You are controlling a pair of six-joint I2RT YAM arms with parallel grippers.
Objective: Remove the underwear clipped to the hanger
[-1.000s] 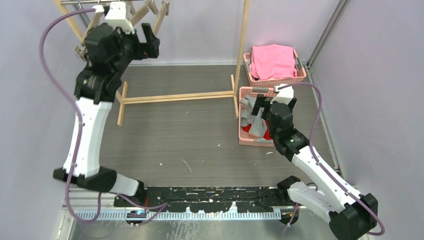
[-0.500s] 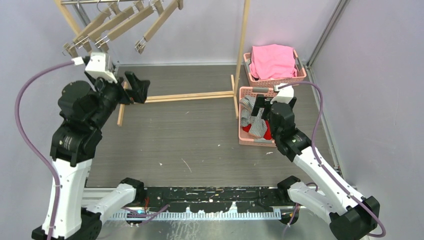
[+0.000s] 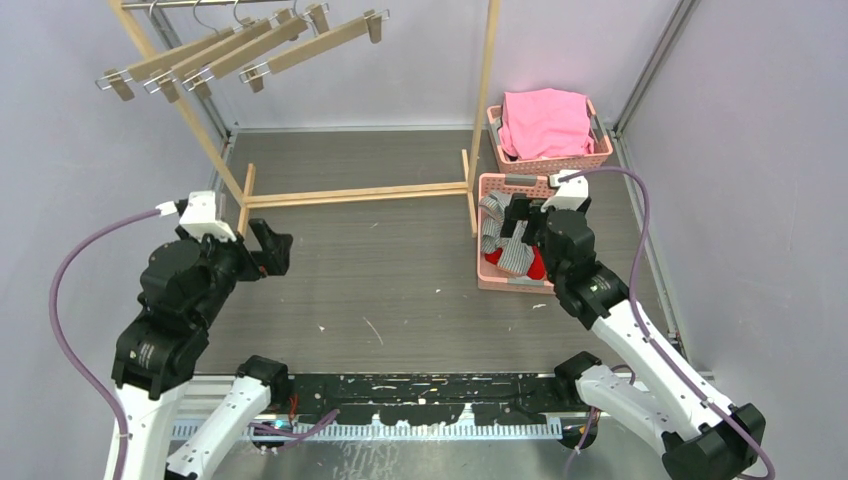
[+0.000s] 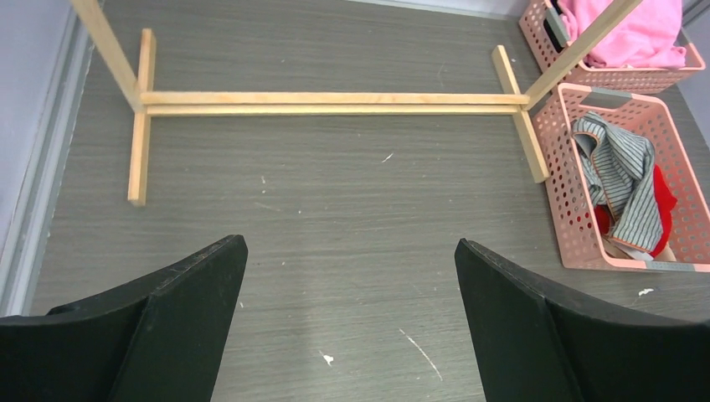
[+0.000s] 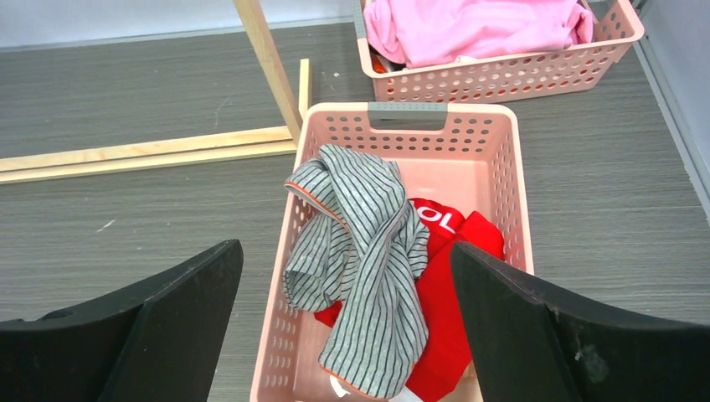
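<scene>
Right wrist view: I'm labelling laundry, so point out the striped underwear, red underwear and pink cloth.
Striped underwear (image 5: 368,251), right wrist view, middle of the draped fabric.
Red underwear (image 5: 452,293), right wrist view, fabric below the white lettering.
Pink cloth (image 5: 477,25), right wrist view, middle of the heap.

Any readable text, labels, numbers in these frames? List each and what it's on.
"OL": white letters on the red underwear in the near pink basket, right wrist view. It is only part of a word, and the rest is hidden under the striped underwear.
In the top and left wrist views the same lettering is too small or covered to read.
No other text, label or number is legible in any view.
</scene>
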